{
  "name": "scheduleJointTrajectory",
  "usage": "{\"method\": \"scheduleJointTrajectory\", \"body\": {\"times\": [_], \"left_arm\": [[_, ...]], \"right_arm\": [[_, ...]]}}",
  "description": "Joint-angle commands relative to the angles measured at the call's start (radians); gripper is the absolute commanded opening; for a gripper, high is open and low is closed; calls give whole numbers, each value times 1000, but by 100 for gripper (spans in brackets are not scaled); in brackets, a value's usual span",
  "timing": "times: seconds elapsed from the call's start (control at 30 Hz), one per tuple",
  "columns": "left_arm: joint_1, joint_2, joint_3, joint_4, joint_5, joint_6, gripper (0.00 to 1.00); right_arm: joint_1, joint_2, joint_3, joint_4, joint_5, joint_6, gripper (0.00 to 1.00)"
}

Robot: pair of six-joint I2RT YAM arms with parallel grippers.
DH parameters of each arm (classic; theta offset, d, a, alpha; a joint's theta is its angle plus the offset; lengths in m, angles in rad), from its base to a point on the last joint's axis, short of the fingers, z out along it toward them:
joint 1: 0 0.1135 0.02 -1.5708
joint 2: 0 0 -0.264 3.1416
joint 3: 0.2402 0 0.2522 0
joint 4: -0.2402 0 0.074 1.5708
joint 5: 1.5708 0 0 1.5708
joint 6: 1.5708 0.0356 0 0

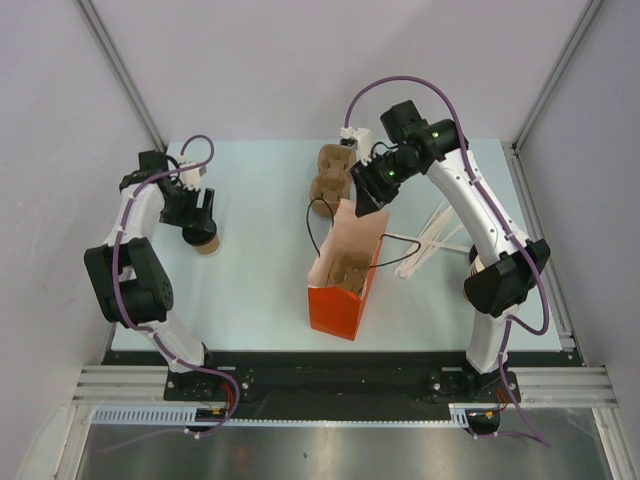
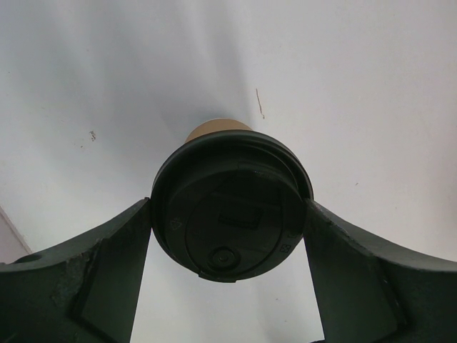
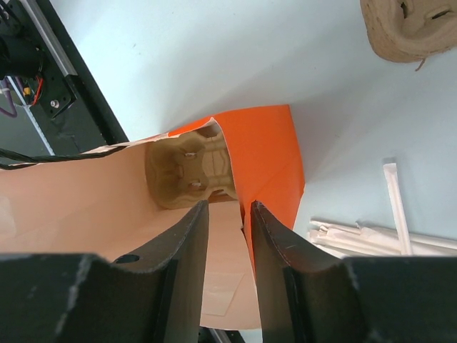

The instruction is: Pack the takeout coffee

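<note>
The takeout coffee (image 1: 207, 244), a tan paper cup with a black lid (image 2: 230, 207), stands upright on the table at the left. My left gripper (image 1: 198, 222) comes down over it, and both fingers (image 2: 118, 264) press against the lid's rim. An orange paper bag (image 1: 338, 310) stands open at the table's middle, with a brown pulp carrier (image 3: 189, 171) inside on its bottom. My right gripper (image 1: 362, 205) is at the bag's far rim. Its jaws are a little apart and straddle the orange wall (image 3: 268, 157), one finger inside the bag and one outside.
A second brown pulp carrier (image 1: 330, 175) lies behind the bag. Wrapped white straws (image 1: 435, 240) lie to the bag's right. The bag's black cord handles (image 1: 315, 225) loop out to both sides of its mouth.
</note>
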Motion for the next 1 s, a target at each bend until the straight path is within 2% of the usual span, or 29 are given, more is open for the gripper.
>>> {"method": "scheduleJointTrajectory", "body": {"times": [0.0, 0.17, 0.6, 0.83, 0.97], "left_arm": [[0, 11, 2, 13, 2, -12, 73], [-2, 21, 9, 8, -1, -18, 84], [11, 52, 5, -1, 14, -32, 91], [17, 69, 0, -2, 11, -35, 90], [29, 83, 11, -10, 23, -41, 78]], "right_arm": [[-8, -15, 32, 5, -10, -6, 35], [-10, -16, 30, 2, -10, -6, 35], [-13, -24, 24, 2, -9, -7, 36], [-15, -27, 20, 4, -10, -6, 36], [-15, -29, 20, 4, -7, -6, 36]]}}
